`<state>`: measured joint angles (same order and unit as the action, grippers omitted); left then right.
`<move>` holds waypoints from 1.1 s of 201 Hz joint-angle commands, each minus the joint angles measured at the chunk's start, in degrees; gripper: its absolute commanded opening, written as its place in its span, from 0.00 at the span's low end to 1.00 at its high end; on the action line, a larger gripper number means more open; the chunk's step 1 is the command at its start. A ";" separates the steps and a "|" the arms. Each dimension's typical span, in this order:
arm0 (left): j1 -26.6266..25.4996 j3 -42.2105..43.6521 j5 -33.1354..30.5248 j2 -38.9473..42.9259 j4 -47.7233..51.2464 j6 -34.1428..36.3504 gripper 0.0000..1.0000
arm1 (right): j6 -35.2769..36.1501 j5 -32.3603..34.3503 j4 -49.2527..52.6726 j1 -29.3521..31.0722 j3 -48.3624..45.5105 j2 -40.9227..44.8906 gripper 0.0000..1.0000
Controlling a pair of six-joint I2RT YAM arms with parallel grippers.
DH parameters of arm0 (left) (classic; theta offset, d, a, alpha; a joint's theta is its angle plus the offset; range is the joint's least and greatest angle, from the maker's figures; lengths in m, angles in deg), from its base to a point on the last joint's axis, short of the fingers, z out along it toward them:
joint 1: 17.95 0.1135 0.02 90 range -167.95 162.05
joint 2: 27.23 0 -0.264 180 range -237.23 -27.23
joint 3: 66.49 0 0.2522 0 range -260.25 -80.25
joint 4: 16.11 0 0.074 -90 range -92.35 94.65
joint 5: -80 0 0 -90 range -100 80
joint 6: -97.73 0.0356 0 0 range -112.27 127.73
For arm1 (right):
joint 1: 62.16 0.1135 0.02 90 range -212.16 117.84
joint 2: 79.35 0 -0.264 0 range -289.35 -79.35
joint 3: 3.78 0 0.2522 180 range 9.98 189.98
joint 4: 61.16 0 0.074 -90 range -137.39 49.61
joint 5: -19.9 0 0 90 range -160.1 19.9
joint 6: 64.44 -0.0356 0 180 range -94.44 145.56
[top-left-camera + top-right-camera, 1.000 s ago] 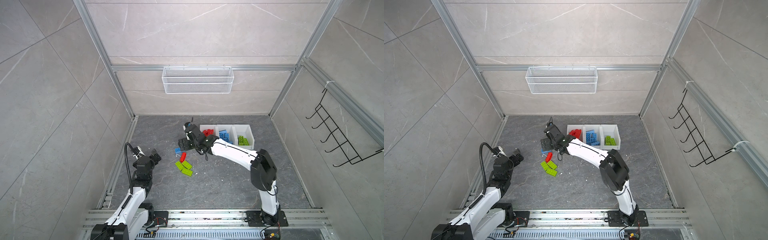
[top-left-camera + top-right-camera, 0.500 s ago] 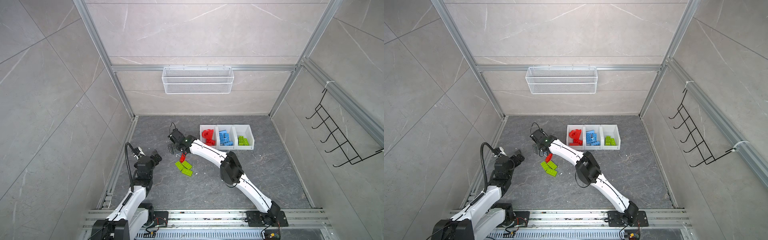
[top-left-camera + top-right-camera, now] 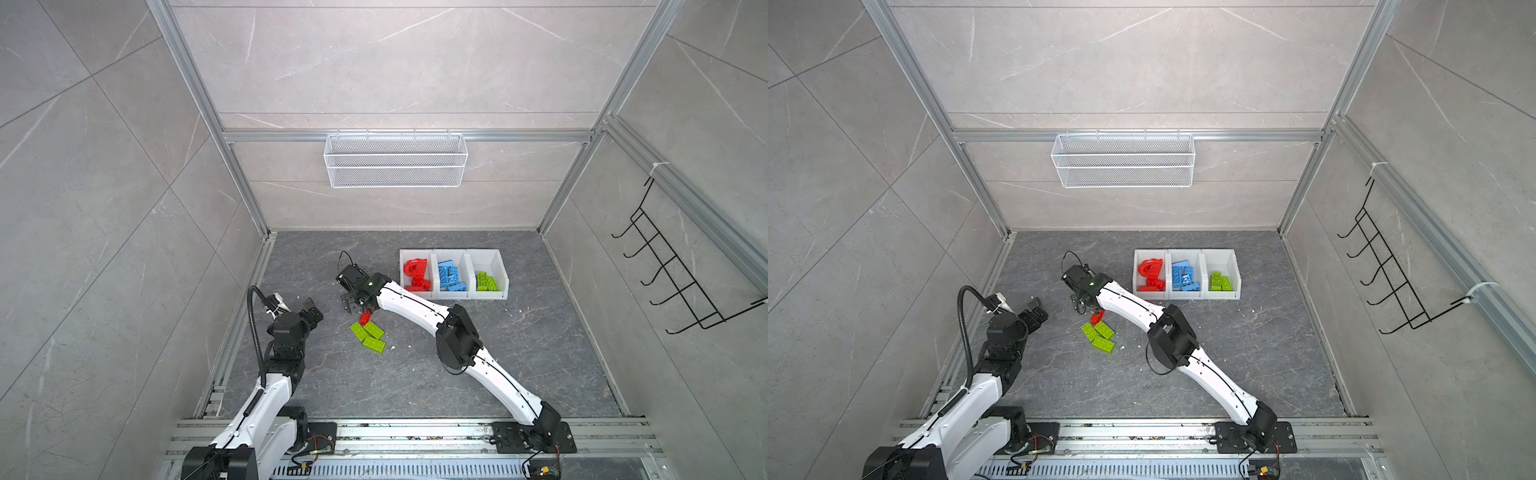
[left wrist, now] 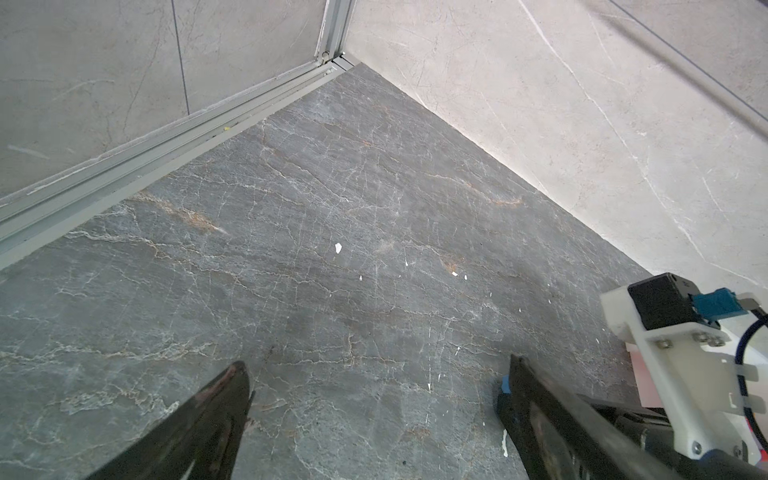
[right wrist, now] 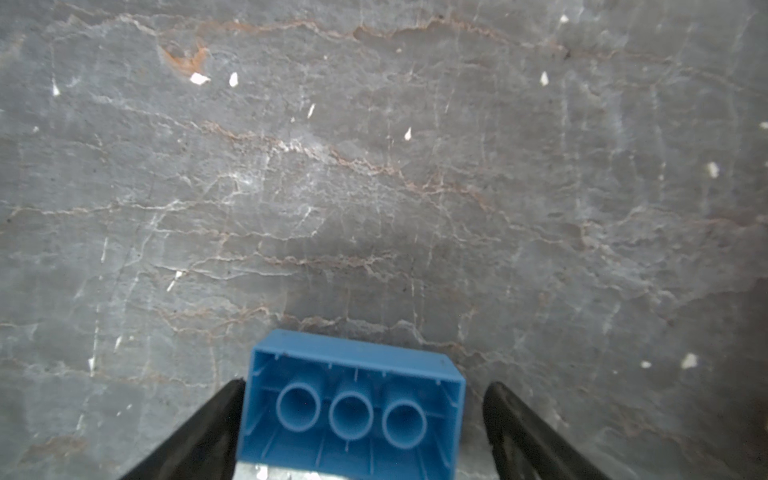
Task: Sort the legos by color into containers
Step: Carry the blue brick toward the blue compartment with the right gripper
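In the right wrist view a blue lego (image 5: 353,411) lies studs-down on the grey floor between the fingers of my right gripper (image 5: 365,386). One finger touches it and a gap shows at the other, so the gripper is open. In both top views that gripper (image 3: 353,303) (image 3: 1081,303) hides the brick. A red lego (image 3: 365,318) and three green legos (image 3: 368,334) lie loose beside it. The white containers (image 3: 453,294) hold red, blue and green legos, one colour each. My left gripper (image 3: 309,309) (image 4: 376,374) hangs open and empty to the left.
A white wire basket (image 3: 395,160) hangs on the back wall. A black hook rack (image 3: 673,282) is on the right wall. An aluminium rail (image 4: 124,166) runs along the left wall, close to my left arm. White flecks dot the floor.
My right arm has swung left from beside the containers and come down round the blue lego, its jaws narrowing. The left arm has not moved.
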<state>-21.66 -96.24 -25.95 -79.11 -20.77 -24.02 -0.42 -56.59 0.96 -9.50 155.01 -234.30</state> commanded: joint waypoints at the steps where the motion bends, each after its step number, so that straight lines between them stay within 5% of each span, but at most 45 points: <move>1: 0.10 -0.42 -0.06 0.42 -1.45 0.12 1.00 | -0.98 -1.81 -1.65 -0.98 -1.30 -0.71 0.83; 77: 0.10 -0.61 -0.36 1.93 -0.74 0.86 1.00 | 2.31 -3.12 -6.34 -1.42 -6.69 6.10 0.64; 151: 0.10 -0.89 0.36 2.57 -0.03 1.05 1.00 | -0.21 -9.83 -26.91 -6.37 -47.35 35.97 0.57; 221: 0.10 -1.03 4.84 0.85 -2.54 2.50 1.00 | 4.79 -14.36 -24.93 -24.90 -67.77 59.70 0.57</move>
<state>-21.66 -96.24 -24.37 -77.56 -20.46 -23.21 1.44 -68.87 -24.19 -29.19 90.27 -178.50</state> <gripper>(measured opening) 0.996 0.671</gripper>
